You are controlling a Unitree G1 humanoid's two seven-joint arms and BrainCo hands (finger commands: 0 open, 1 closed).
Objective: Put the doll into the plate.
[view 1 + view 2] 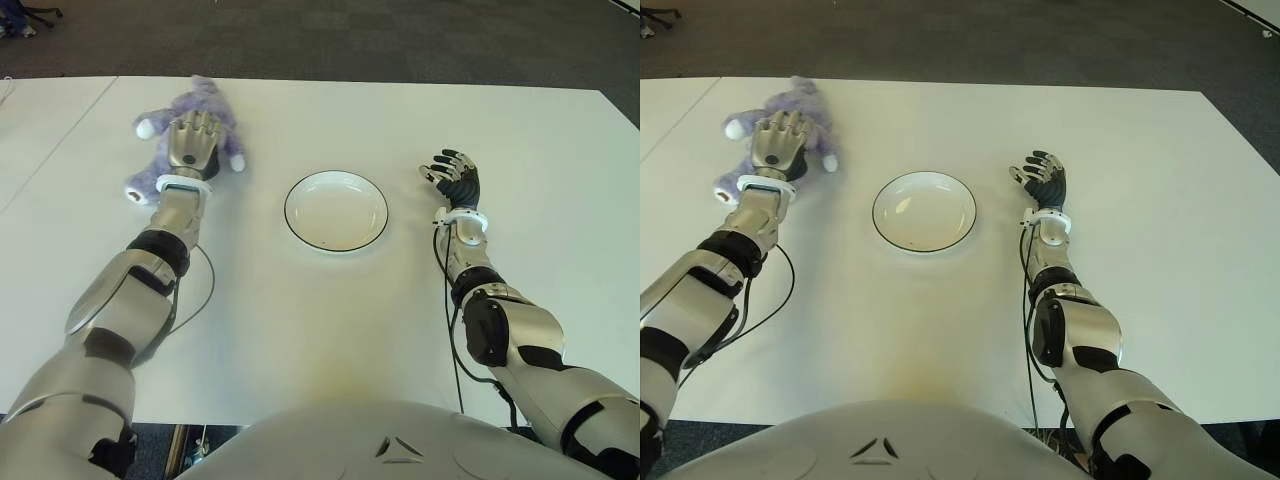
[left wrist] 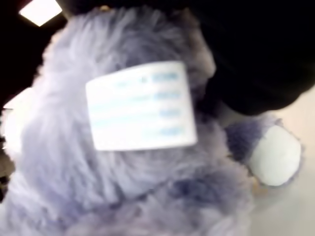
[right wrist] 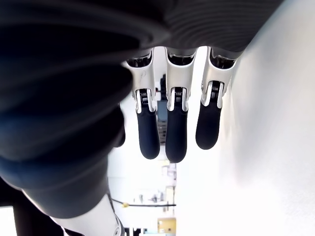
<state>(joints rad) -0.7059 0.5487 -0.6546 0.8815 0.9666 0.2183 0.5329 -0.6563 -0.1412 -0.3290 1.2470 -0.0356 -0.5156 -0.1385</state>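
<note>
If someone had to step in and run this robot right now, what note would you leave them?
Left hand: over the purple doll at the far left of the white table, fingers laid across it. Whether it has actually closed on the doll cannot be told; the wrist view shows only fur and a sewn label.
Right hand: to the right of the plate, fingers relaxed, holding nothing.
Plate: middle of the table, nothing in it.
Done: the left hand has got to the doll.
Left: grip the doll, lift it, carry it right to the plate and let go there.
</note>
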